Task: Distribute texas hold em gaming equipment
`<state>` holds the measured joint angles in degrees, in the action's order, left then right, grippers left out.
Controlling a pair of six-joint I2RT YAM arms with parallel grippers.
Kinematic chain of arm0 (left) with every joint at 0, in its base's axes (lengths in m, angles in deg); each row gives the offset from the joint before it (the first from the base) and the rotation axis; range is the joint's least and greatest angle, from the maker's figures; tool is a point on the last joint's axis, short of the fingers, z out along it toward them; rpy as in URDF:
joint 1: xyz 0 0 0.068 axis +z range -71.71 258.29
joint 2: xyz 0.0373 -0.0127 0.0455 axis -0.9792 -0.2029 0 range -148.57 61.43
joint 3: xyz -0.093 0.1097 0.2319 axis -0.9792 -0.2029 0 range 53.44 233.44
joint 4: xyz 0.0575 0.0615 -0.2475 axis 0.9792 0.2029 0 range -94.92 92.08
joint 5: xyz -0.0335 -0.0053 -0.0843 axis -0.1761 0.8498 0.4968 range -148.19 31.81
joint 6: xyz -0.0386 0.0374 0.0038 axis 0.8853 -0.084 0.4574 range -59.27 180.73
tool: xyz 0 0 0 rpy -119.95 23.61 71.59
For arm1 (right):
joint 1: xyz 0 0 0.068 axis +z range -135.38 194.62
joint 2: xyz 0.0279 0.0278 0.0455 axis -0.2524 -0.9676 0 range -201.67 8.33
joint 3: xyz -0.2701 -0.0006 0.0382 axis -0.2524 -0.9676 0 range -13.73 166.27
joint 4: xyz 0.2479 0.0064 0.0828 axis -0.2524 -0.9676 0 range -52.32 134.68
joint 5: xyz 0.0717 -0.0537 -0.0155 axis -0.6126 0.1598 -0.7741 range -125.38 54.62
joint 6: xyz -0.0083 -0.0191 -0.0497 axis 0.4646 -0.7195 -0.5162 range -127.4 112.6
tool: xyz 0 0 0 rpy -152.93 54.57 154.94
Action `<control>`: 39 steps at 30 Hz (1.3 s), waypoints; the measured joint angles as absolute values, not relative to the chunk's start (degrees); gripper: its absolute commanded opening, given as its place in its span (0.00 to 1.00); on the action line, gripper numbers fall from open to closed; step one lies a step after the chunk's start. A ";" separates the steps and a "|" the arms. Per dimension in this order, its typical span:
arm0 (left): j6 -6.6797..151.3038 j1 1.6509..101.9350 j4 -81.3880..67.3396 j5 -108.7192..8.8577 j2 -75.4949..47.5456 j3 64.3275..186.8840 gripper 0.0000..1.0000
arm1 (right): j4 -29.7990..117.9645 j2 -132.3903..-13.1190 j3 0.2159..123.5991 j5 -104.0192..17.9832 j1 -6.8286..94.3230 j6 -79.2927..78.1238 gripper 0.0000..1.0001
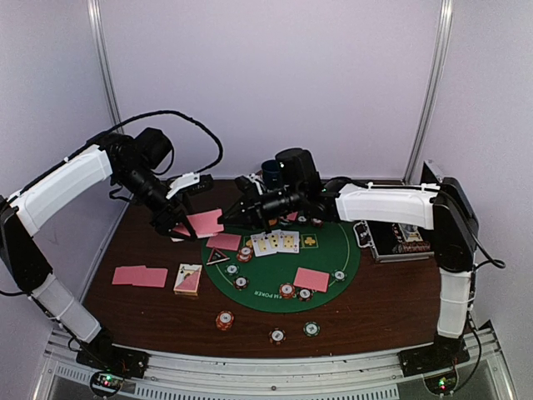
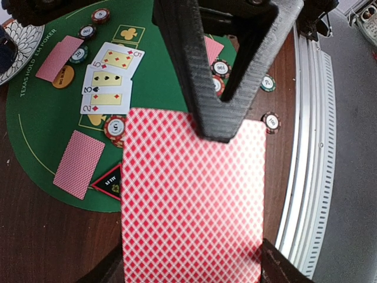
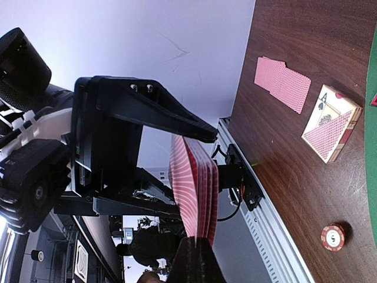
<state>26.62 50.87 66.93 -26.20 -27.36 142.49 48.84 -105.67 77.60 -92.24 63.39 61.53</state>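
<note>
My left gripper (image 1: 178, 223) hangs over the table's back left, holding a stack of pink-backed cards (image 2: 191, 200); its jaws show at the bottom corners of the left wrist view. My right gripper (image 3: 197, 253) reaches in from the right and is shut on the stack's far edge, pinching a card of the fanned stack (image 3: 191, 183). Its black finger (image 2: 227, 88) overlaps the top card. Three face-up cards (image 1: 275, 242) lie on the mat. Face-down cards (image 1: 140, 276) and a card box (image 1: 188, 279) lie at the left. Chips (image 1: 224, 320) sit in front.
The round green felt mat (image 1: 325, 250) holds chips, a face-down card (image 1: 311, 279) and a triangle marker (image 1: 217, 257). An open case (image 1: 400, 237) stands at the right and a dark cup (image 1: 271, 173) at the back. The metal rail (image 2: 309, 177) runs along the near edge.
</note>
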 measured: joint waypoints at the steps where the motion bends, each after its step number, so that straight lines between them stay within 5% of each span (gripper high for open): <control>1: 26.62 50.87 66.87 -26.20 -27.36 142.49 0.00 | 49.21 -105.67 77.43 -92.33 63.33 62.01 0.00; 18: 26.62 50.94 65.91 -26.44 -27.36 142.47 0.00 | 50.07 -98.28 68.97 -93.09 54.32 62.34 0.00; 27: 26.60 50.94 66.04 -26.47 -27.36 142.47 0.00 | 38.22 -96.90 64.51 -91.65 44.36 50.88 0.00; 39: 26.60 50.94 66.43 -26.47 -27.36 142.47 0.00 | 27.31 -106.67 64.47 -80.94 36.55 35.63 0.00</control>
<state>26.60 50.94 66.43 -26.47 -27.36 142.47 27.31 -106.67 64.47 -80.94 36.55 35.63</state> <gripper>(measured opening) 0.665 0.019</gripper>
